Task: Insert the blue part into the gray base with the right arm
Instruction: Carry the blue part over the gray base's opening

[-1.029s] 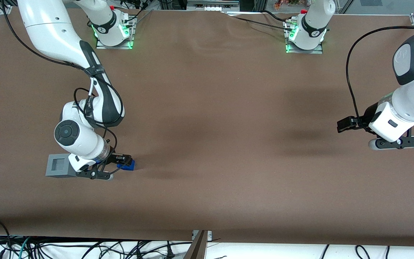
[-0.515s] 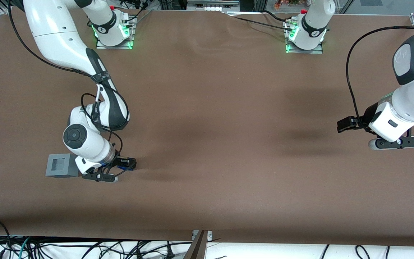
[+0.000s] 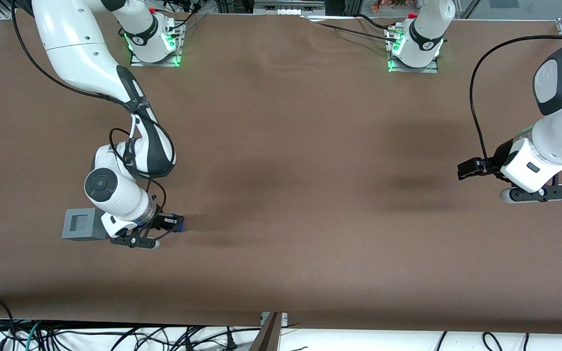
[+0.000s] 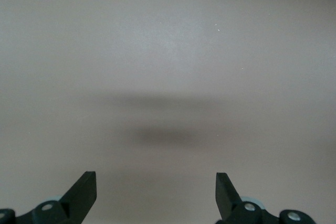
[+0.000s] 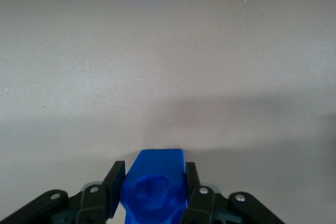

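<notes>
The gray base [image 3: 84, 224] sits on the brown table [image 3: 310, 146] at my working end, recess up. Just beside it, toward the parked arm's end, my gripper [image 3: 170, 223] is low over the table, and my fingers [image 5: 114, 188] are clamped on the blue part [image 5: 156, 184].

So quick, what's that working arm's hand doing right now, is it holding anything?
Right arm's hand: closed on the blue part, low over the table beside the gray base.
</notes>
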Robot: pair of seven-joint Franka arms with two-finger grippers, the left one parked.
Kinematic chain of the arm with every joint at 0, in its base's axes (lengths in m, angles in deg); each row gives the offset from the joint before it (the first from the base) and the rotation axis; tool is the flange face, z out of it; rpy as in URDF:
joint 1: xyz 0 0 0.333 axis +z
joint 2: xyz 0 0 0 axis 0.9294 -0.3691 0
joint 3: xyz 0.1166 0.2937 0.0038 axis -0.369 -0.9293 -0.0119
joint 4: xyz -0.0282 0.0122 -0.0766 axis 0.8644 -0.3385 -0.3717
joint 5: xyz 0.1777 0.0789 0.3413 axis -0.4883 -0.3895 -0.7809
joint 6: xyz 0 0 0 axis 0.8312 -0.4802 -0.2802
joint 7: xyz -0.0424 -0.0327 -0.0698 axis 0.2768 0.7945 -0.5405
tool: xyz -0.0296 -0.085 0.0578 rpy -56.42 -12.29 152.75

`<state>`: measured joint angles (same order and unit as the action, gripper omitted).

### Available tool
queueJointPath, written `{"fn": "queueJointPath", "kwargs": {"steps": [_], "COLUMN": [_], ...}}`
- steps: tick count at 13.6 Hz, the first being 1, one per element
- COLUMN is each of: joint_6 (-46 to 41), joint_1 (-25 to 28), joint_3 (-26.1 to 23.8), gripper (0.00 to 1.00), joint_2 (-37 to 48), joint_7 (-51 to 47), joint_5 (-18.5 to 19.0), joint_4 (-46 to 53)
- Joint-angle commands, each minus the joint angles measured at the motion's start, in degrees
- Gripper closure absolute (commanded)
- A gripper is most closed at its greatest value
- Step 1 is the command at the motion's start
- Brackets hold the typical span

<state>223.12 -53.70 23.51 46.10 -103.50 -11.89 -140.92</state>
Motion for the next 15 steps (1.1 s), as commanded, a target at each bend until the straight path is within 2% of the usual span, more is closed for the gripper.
{"fn": "queueJointPath", "kwargs": {"steps": [1, 3, 8, 15], "joint_6": [-10.00, -18.01, -20.33, -19.81], "joint_1": [-0.31, -2.76, -13.56, -18.59], "joint_3": [0.69, 0.95, 0.86, 0.78], "gripper": [0.75, 0.75, 0.75, 0.75], "joint_2": [0.93, 2.16, 4.19, 3.40], "joint_7": [3.87, 10.88, 31.11, 39.83], "joint_5": [-0.35, -0.44, -0.79, -0.53], "joint_4": [6.32, 9.94, 10.21, 10.04]}}
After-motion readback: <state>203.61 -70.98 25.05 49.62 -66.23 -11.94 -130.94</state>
